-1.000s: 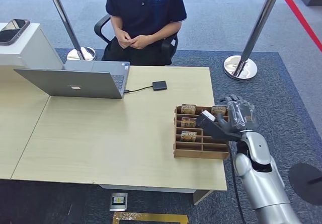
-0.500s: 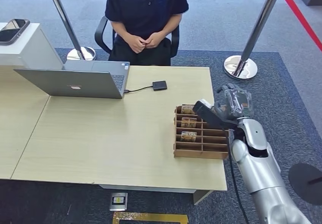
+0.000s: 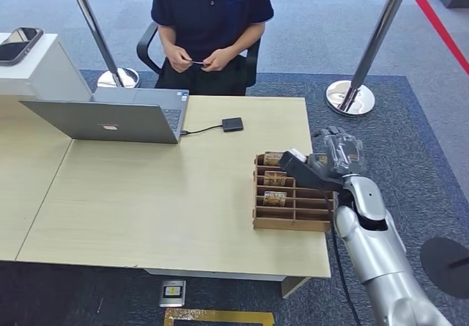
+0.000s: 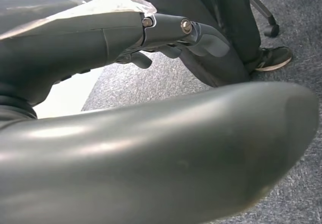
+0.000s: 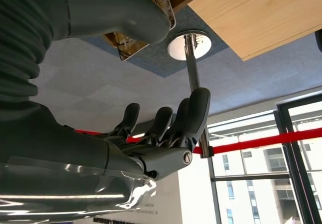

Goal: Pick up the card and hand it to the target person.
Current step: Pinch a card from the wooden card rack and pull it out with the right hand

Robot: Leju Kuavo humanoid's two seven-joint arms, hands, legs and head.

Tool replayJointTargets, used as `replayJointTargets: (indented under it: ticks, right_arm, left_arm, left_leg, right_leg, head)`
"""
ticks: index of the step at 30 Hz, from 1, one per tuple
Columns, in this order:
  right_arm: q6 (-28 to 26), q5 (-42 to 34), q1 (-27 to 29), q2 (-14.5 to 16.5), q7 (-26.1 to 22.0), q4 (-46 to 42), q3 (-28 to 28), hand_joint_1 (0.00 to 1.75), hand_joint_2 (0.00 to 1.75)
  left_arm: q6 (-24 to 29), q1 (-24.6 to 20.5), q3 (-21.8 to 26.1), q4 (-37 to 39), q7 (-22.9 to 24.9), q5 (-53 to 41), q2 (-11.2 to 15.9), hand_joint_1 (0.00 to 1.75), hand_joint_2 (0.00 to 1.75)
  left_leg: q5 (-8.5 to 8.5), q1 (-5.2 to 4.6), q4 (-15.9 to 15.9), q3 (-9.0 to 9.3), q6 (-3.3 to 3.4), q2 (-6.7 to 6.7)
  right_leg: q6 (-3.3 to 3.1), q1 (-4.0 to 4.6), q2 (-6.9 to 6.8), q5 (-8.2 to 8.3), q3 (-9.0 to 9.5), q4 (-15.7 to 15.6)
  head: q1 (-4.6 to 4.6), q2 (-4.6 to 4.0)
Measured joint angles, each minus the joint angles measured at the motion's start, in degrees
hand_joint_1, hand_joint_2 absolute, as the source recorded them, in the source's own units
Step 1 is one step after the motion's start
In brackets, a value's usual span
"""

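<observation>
While the right hand (image 3: 326, 166) hangs over the far right corner of the tray (image 3: 290, 225), its fingers (image 5: 163, 123) are spread wide and stand well apart from the thumb. In the right wrist view the thumb lies across one patterned card (image 5: 129, 45) at the tray's edge. No finger closes on that card from the other side, so the hand is touching it rather than gripping it. Whether the card has left its slot cannot be told.

Seen from its own wrist camera, the left hand (image 4: 113, 148) is near the carpet. Its thumb hides most of it, and the fingers (image 4: 171, 32) reach out beyond. How far apart they are cannot be made out, and nothing can be seen in them.

One wooden tray sits at the right end of the table (image 3: 165, 194). Three card stacks (image 3: 275, 179) lie in its left column, one behind another. The right hand covers the slots at the far right.

One laptop (image 3: 111, 121) stands open at the far left of the table. A cable joins it to one small black box (image 3: 232, 124).

One person (image 3: 212, 11) sits across the table and holds a thin flat item between both hands. Two posts (image 3: 382, 26) stand on the carpet, one at each side. One phone (image 3: 19, 44) lies on a white stand at the far left.
</observation>
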Motion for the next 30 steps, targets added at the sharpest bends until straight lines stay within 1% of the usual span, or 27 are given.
replayJointTargets:
  ticks: [6,12,14,18,20,24,30]
  right_arm:
    - [-0.55,-0.82,1.77,-1.03,0.08,-3.45,0.00,0.71,1.75]
    - [0.56,-1.15,2.07,-1.88,0.19,-5.12,0.00,0.65,1.75]
    - [0.79,-0.83,2.01,-2.02,0.41,-4.95,0.02,0.63,1.75]
    - [0.84,0.28,1.59,-1.95,1.00,-4.05,0.42,0.69,1.75]
    - [0.99,0.55,1.04,-1.70,1.11,-3.33,0.75,0.69,1.75]
    - [1.26,0.65,-0.02,-1.14,1.23,-1.81,1.44,0.65,1.75]
    - [1.25,0.49,-0.69,-0.78,1.36,-0.15,1.73,0.65,1.75]
  left_arm:
    - [0.00,0.01,-0.01,0.00,0.01,0.13,0.03,0.00,0.00]
    - [0.02,0.01,-0.02,0.02,-0.03,0.25,0.06,0.00,0.00]
    - [0.04,0.01,-0.02,0.02,-0.04,0.26,0.07,0.00,0.00]
    - [0.07,0.00,-0.02,0.02,0.13,0.24,0.07,0.00,0.00]
    - [0.09,-0.01,-0.02,0.02,0.32,0.22,0.07,0.00,0.00]
    - [0.14,-0.01,-0.03,0.04,0.39,0.22,0.07,0.00,0.00]
    - [0.15,-0.01,-0.07,0.04,0.38,0.11,0.07,0.00,0.00]
  left_leg:
    - [-0.01,0.00,0.00,-0.02,0.00,0.00]
    - [0.00,0.00,0.00,-0.02,0.01,0.01]
    - [0.00,0.00,0.00,-0.02,0.01,0.00]
    - [0.00,0.00,0.00,-0.03,0.00,0.00]
    - [0.00,0.00,0.00,-0.04,0.00,0.00]
    - [0.00,0.00,0.00,-0.05,0.00,0.00]
    - [0.00,0.00,0.00,-0.06,0.01,0.00]
  right_leg:
    - [0.00,0.00,0.00,0.00,-0.02,0.00]
    - [0.00,0.00,0.00,0.00,-0.02,0.00]
    - [0.00,0.00,0.00,0.00,-0.01,0.00]
    - [0.00,0.00,0.00,0.00,-0.01,0.01]
    - [0.00,0.00,0.00,0.00,-0.02,0.01]
    - [0.00,0.00,0.00,0.00,-0.02,0.01]
    - [0.00,0.00,0.00,0.00,-0.02,0.00]
  head:
    - [0.00,0.00]
    - [0.01,0.00]
    - [0.01,0.00]
    - [0.01,0.00]
    - [0.01,0.00]
    - [0.01,0.00]
    - [0.01,0.00]
